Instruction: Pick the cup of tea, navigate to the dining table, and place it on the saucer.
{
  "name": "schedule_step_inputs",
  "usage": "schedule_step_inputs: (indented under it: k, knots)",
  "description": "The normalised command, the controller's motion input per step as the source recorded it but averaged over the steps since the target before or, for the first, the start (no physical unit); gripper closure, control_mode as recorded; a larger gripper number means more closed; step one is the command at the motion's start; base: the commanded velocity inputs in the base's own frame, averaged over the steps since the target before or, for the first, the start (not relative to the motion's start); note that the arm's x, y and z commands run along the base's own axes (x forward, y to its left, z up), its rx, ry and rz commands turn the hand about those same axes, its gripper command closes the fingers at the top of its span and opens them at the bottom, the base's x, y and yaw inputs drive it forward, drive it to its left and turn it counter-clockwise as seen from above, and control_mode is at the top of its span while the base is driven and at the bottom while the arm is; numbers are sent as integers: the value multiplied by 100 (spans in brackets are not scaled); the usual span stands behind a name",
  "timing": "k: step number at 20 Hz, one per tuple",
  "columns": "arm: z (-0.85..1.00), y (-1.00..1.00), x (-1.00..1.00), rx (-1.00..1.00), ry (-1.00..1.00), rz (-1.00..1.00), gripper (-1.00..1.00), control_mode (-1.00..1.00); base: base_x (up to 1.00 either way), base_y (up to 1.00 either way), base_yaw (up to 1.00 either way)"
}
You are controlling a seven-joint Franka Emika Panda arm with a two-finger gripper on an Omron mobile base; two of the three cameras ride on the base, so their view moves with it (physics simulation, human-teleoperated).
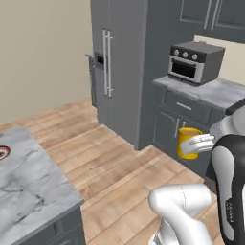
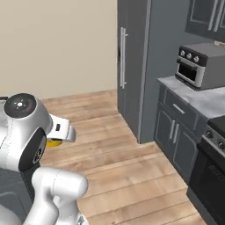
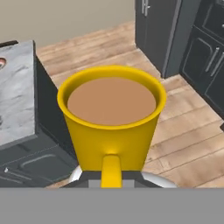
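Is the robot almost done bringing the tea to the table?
Partly. Picking up is done: the gripper is shut on the cup of tea, held in the air above the wooden floor. The drive is under way: the dining table is close on the left. Left to do: set the cup on the saucer at the table's far edge.

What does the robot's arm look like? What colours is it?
The arm is smooth, shiny white, built from fat rounded tube segments with black bands at the joints. One dark joint cap is round with tiny dots. The end effector is white too.

marble dining table (image 1: 28, 186), saucer (image 1: 2, 153) at far edge, wood floor (image 1: 119, 172)
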Motion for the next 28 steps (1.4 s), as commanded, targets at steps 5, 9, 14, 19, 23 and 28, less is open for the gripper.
schedule_step_inputs:
  k: [5, 9, 14, 19, 23, 28]
  knots:
    - [0, 0, 0, 0, 0, 0, 100, 100, 100, -16, 50]
    - [0, 0, 0, 0, 0, 0, 100, 100, 100, -5, 58]
    - [0, 0, 0, 0, 0, 0, 100, 100, 100, -1, 62]
    - [0, 0, 0, 0, 0, 0, 100, 100, 100, 0, 72]
    - [0, 0, 0, 0, 0, 0, 100, 100, 75, -9, 78]
    - [0, 0, 0, 0, 0, 0, 100, 100, 21, -8, 90]
